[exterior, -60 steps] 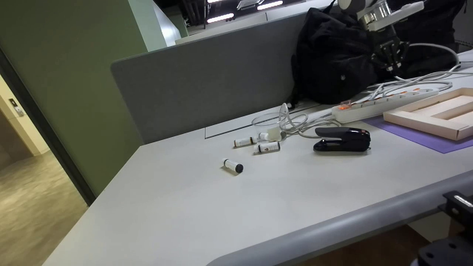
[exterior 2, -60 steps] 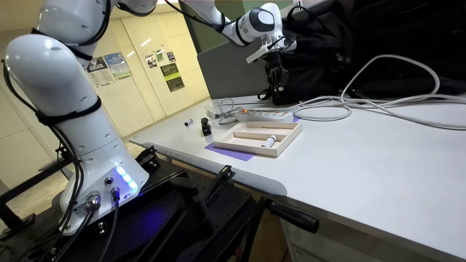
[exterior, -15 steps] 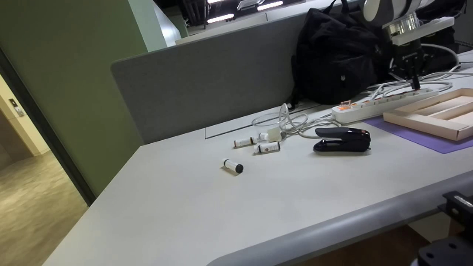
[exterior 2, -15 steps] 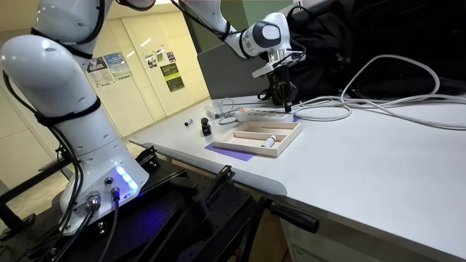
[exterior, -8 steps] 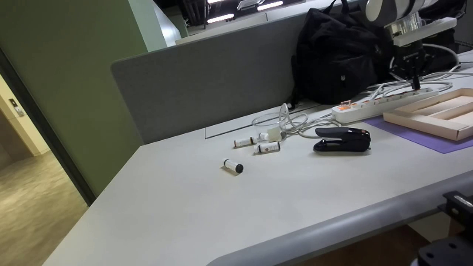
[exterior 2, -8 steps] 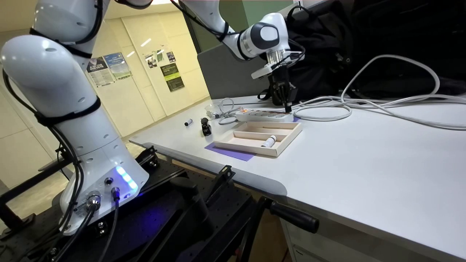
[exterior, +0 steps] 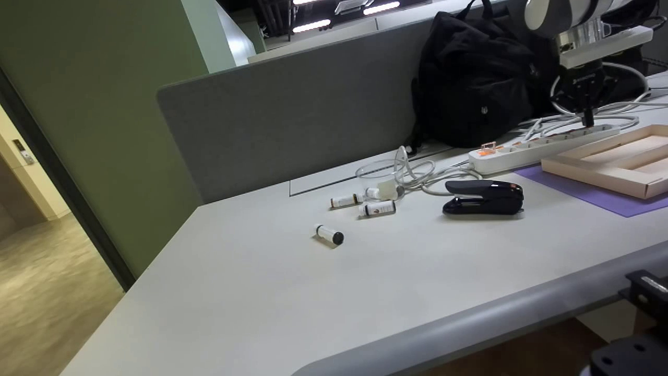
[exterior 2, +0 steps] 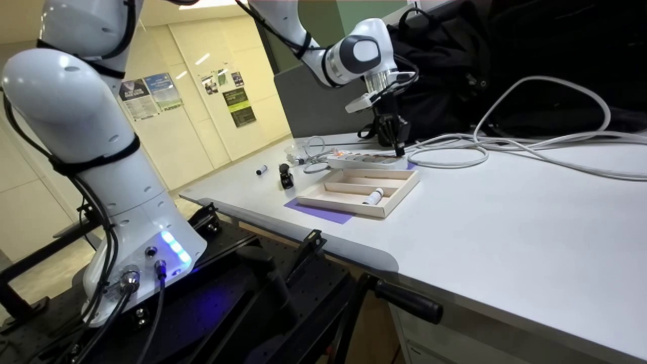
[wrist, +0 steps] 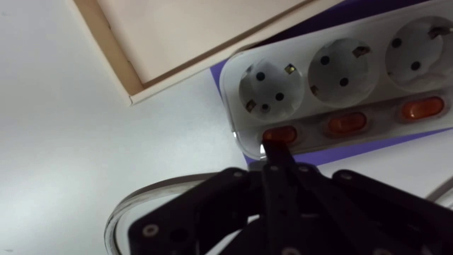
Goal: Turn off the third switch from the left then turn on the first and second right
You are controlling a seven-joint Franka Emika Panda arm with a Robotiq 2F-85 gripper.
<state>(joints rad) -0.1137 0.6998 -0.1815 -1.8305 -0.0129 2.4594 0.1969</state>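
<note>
A white power strip lies on the desk in both exterior views (exterior: 543, 151) (exterior 2: 366, 163). In the wrist view, one end of the strip (wrist: 311, 114) shows round sockets and a row of orange switches. My gripper (wrist: 276, 145) is shut, its black fingertips together at the end switch (wrist: 279, 134) and covering that switch's lower edge. Whether the tips press it is unclear. The neighbouring switches (wrist: 347, 122) (wrist: 423, 108) are uncovered and look unlit. In both exterior views my gripper (exterior: 588, 124) (exterior 2: 400, 151) points down onto the strip's end.
A wooden tray (exterior 2: 349, 206) on purple paper (exterior 2: 323, 212) sits beside the strip. A black stapler (exterior: 485, 197), small bottles (exterior: 378, 208) and a clear cup (exterior: 373, 169) are nearby. White cables (exterior 2: 455, 163) and a black backpack (exterior: 475, 83) are behind.
Since four seconds ago my gripper has come down onto the strip's end. The bright glow at the strip's far end has dimmed. In the last half second the wrist tilts slightly, fingertips staying put.
</note>
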